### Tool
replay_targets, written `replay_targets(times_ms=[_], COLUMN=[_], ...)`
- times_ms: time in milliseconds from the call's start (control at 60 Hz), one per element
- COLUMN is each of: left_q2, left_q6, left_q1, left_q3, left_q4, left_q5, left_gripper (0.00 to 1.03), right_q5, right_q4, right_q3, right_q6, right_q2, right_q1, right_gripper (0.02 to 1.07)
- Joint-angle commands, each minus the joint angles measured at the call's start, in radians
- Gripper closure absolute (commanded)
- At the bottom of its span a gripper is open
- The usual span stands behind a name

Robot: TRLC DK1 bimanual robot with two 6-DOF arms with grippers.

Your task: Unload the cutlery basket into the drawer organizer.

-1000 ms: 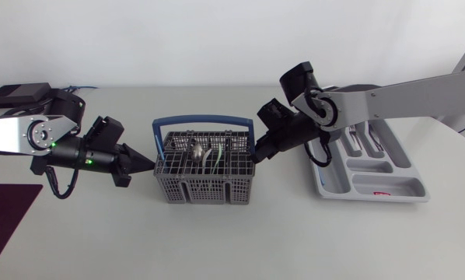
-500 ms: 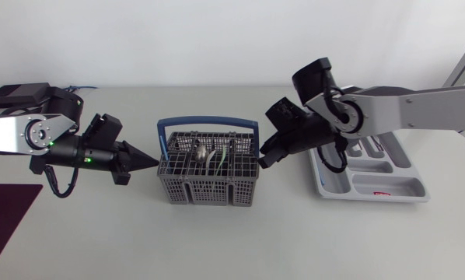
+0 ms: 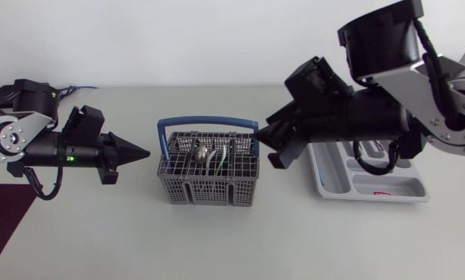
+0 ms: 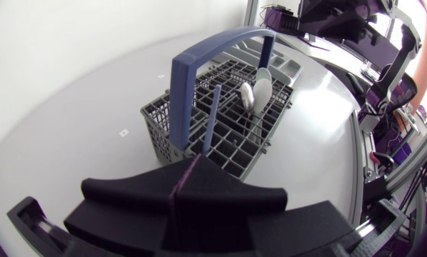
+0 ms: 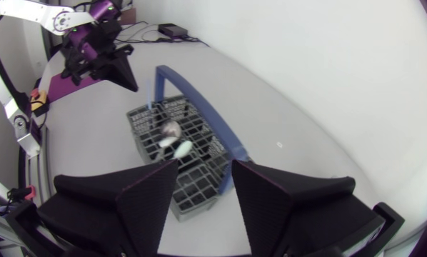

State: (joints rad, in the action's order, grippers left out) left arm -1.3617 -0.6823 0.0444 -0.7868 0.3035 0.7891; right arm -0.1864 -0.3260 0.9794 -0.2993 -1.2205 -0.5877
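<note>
Step in hand, by my read: approach for a pick, nothing lifted yet. The cutlery basket [image 3: 209,190] sits mid-counter [image 3: 217,241], upright, with its blue handle [image 3: 205,121] arched over the top.

Right pincer [image 3: 270,148] is at the basket's 3 o'clock, just off the rim. Its fingers are apart with nothing between them, and the right wrist view shows the gap clearly. Left pincer [image 3: 139,153] is at the basket's 9 o'clock, near but not touching, fingers together in a point and holding nothing.

Basket contents: two spoons [image 3: 201,149] stand bowl-up in the middle of the 6 o'clock half, with a greenish piece [image 3: 222,158] beside them whose type I cannot tell. The 12 o'clock cells look unfilled.

The drawer organizer [image 3: 372,189] is further out at 3 o'clock, partly covered by the right arm. Its two visible 6 o'clock compartments show no cutlery, and the rest is hidden.

Next move likely calls for the right pincer to come over the rim, stay clear of the handle, and drop around one spoon only. The spoons stand close together, so there is a risk of grabbing both or tipping the basket. The left pincer could brace the wall.
</note>
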Motion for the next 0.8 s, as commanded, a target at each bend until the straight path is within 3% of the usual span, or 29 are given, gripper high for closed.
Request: replay_targets(times_ms=[0,383,783], left_q2=[0.041,0.111,0.111], left_q6=[-0.01,-0.01,0.004], left_q1=[0.012,0.051,0.066], left_q3=[0.049,0.13,0.152], left_q4=[-0.017,-0.038,-0.09], left_q5=[0.015,0.018,0.025], left_gripper=[0.88,0.87,0.87], right_q5=[0.002,-0.004,-0.001], right_q4=[-0.008,0.105,0.205], right_q3=[-0.011,0.139,0.239], right_q6=[0.019,0.052,0.094], right_q2=[-0.017,-0.29,-0.467], right_q1=[-0.078,-0.222,-0.258], right_gripper=[0.41,0.41,0.41])
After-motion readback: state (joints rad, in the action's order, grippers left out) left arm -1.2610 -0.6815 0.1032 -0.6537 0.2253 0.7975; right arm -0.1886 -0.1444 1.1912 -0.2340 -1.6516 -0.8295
